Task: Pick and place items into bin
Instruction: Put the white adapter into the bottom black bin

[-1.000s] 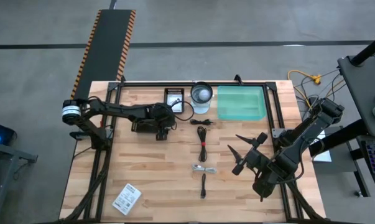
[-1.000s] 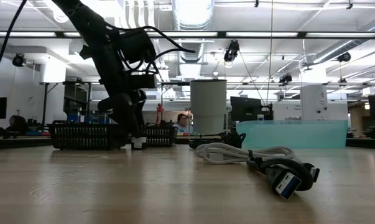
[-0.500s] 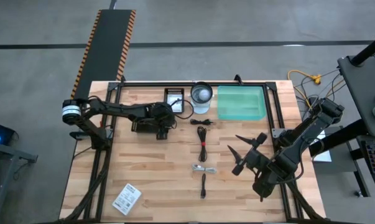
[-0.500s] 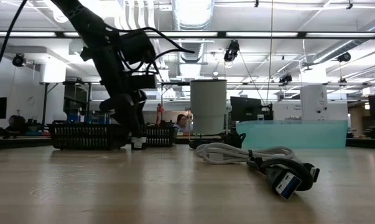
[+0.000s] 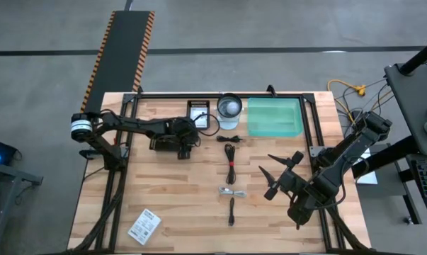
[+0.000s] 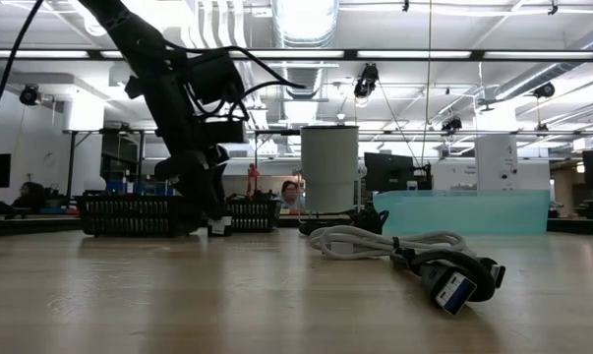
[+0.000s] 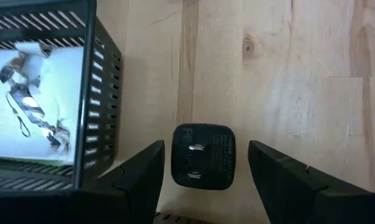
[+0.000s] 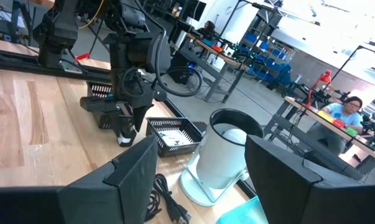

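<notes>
Wooden table (image 5: 163, 191) filled the middle of the frame; teal bin (image 5: 274, 117) sat upper right of centre. Left gripper (image 7: 203, 163), upper left beside black basket (image 7: 47, 99), spread wide around small black block (image 7: 203, 155). Right gripper (image 5: 282, 173), lower right, hung wide, empty. Black cable (image 5: 231, 161) lay centre.

White cylinder (image 5: 229, 108) — beside black basket (image 5: 201, 115)

Pale wooden table (image 5: 171, 191) (matt, knotty grain), translucent green plastic bin (image 5: 273, 117), slotted black basket (image 7: 100, 93).
</notes>
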You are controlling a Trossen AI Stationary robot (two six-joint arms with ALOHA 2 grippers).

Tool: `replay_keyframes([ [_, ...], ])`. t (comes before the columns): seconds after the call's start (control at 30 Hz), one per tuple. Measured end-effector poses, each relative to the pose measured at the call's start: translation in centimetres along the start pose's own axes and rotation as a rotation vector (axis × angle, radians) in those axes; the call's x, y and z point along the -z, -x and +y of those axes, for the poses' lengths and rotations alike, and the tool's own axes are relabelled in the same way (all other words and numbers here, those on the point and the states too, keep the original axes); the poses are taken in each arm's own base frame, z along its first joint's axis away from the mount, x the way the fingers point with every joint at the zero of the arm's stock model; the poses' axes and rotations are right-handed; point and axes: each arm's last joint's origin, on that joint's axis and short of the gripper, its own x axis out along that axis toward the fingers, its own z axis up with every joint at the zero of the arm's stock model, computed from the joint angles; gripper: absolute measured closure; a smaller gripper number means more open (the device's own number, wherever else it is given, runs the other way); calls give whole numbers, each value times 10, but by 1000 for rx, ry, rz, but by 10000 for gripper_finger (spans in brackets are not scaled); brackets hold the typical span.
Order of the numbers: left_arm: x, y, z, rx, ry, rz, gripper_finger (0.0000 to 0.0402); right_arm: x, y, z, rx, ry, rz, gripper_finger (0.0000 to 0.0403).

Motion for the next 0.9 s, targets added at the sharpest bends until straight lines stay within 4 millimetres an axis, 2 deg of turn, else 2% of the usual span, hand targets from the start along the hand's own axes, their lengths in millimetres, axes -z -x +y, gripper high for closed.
replay_keyframes([
  [0.8,0,-1,0,-3,2,-22,188,0,0,0,0,0,0,174],
  [0.9,1,-2,0,-2,-8,-20,198,0,0,0,0,0,0,174],
])
